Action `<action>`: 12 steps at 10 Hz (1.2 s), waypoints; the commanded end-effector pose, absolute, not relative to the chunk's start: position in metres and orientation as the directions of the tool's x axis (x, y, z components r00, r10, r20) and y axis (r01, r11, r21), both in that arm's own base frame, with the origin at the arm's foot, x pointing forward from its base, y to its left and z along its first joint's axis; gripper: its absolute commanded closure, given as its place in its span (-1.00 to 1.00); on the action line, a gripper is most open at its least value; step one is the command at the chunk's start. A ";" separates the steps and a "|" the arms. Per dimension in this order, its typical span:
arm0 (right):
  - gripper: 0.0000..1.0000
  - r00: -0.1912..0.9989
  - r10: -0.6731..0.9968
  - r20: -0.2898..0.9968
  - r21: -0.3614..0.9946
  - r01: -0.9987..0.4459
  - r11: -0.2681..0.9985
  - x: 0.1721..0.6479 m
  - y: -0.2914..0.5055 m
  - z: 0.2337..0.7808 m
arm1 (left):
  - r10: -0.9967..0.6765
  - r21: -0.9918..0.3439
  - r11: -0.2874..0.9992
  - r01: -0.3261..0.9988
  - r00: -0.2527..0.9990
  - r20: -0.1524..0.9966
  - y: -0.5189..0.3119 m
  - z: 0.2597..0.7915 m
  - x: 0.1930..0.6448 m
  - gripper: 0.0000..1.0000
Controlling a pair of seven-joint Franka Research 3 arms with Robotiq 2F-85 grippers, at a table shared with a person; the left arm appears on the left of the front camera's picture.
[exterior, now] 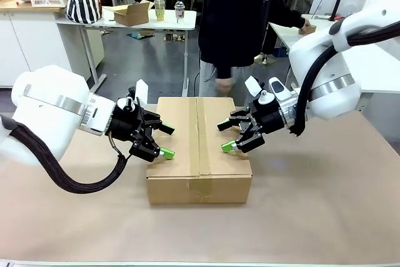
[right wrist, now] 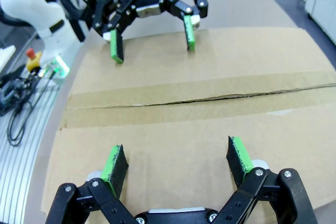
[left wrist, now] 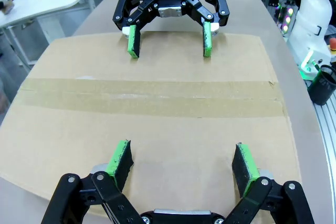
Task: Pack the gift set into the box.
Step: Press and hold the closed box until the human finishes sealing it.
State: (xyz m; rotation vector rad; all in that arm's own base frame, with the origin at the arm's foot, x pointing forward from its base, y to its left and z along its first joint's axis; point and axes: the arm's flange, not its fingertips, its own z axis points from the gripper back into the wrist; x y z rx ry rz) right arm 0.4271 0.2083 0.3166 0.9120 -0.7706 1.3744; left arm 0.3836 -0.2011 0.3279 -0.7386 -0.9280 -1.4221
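closed box (exterior: 199, 148) lies between left gripper (exterior: 157, 141) and right gripper (exterior: 229, 136)

The left arm reached in from nine o'clock, its wrist roughly level, and the left gripper (exterior: 161, 141) pointed toward three o'clock with its jaws spread wide. The right arm came in from three o'clock, and the right gripper (exterior: 225, 136) faced the left one, tilted slightly down, its green-padded fingers (right wrist: 239, 156) likewise parted.

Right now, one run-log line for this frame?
box: flaps closed, tape along centre seam | left gripper: open, empty, over box's left side | right gripper: open, empty, over right side | gift set: not visible
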 end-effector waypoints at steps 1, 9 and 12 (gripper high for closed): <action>-1.00 0.070 0.473 0.878 0.090 -0.996 -0.020 0.426 0.207 0.314 | -0.487 0.118 0.052 0.992 -0.078 0.870 -0.204 0.327 0.382 -1.00; -1.00 0.070 0.473 0.878 0.090 -0.996 -0.020 0.426 0.207 0.314 | -0.487 0.118 0.052 0.992 -0.078 0.870 -0.204 0.327 0.382 -1.00; -1.00 0.070 0.473 0.878 0.090 -0.996 -0.020 0.426 0.207 0.314 | -0.487 0.118 0.052 0.992 -0.078 0.870 -0.204 0.327 0.382 -1.00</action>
